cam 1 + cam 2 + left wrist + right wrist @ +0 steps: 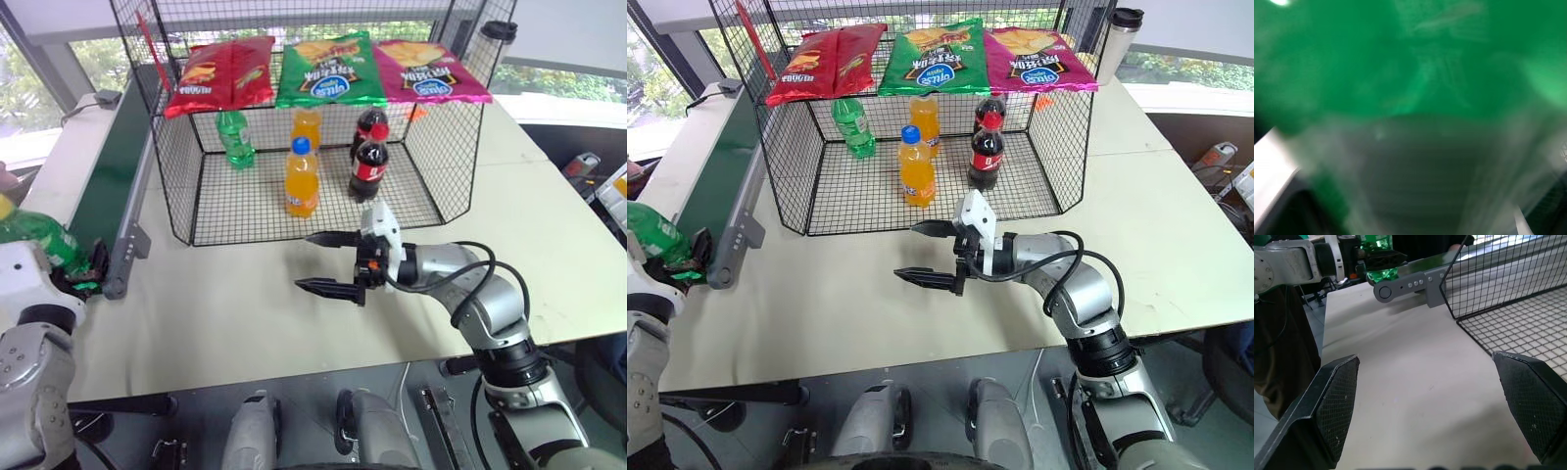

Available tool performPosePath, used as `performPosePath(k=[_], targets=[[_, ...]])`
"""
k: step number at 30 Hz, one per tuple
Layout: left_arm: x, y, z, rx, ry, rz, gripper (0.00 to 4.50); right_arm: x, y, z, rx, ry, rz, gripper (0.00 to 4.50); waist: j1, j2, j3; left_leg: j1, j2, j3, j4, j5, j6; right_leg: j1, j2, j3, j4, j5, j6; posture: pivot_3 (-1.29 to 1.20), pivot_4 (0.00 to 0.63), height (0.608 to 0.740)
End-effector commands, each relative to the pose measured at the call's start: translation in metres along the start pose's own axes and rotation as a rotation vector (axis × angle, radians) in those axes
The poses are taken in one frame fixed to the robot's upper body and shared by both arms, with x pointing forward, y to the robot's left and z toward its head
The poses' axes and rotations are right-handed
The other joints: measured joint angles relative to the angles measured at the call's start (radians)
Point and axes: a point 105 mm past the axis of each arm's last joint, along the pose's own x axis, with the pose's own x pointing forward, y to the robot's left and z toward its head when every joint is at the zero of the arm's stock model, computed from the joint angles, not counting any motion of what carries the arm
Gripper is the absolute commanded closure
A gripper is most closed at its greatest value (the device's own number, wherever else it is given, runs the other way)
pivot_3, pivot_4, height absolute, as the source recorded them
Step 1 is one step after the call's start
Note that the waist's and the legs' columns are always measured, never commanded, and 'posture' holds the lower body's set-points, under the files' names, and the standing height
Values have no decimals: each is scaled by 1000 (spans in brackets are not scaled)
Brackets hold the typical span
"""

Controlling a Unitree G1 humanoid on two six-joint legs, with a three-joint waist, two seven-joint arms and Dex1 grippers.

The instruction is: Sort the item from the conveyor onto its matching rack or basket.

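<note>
Big windows behind, and a pale bench [245, 323] carrying a large black wire-mesh cage [176, 186] with soda bottles on its grid floor. Off at the left edge, the left hand [83, 274] is just closing on the green transparent plastic soda bottle [39, 243], right by the roller end of the dark green conveyor belt [113, 166]. Right hand [323, 262] hangs released in front of the cage, fingers spread wide, holding nothing. My worry: smooth round plastic could slip or twist in that pinch, or it clips the mesh wall going in and topples the orange bottle [301, 179] standing inside
</note>
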Motion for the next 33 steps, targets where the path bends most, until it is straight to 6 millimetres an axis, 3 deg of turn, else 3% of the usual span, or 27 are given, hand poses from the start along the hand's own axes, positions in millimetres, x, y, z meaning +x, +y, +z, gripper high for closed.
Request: performPosePath(k=[1,6,10,15,23,29,33], targets=[[-4,-1,11,2,-53,-16,1610,-2,0,12,-49,-24,-4,0,-1,0,0,0,0,0,0,0,0,0,0,0,0,0,0,0,150,740],[-7,-3,18,10,-82,-24,1610,-3,1,10,-49,-14,-4,0,0,0,0,0,0,0,0,0,0,0,0,0,0,0,0,0,150,740],[-7,-4,36,25,-140,-23,1610,-3,1,9,-48,-7,0,0,0,0,0,0,0,0,0,0,0,0,0,0,0,0,0,0,150,740],[-10,-23,59,54,-191,-131,1610,-4,0,8,-48,-3,0,0,-2,0,0,-1,0,0,0,0,0,0,0,0,0,0,0,0,150,740],[-15,-98,69,54,-186,-453,1610,-5,-14,-6,-58,50,-84,0,-1,0,0,0,0,0,0,0,0,0,0,0,0,0,0,0,150,740],[6,-129,58,55,-173,-471,1610,-7,-33,-23,-130,145,-183,0,-4,0,0,0,0,1,0,0,0,0,1,1,0,2,3,0,150,740],[32,-157,51,31,-180,-471,1610,-9,-43,-29,-156,176,-246,0,4,0,0,0,0,0,0,0,0,0,1,0,0,2,3,0,150,740]])
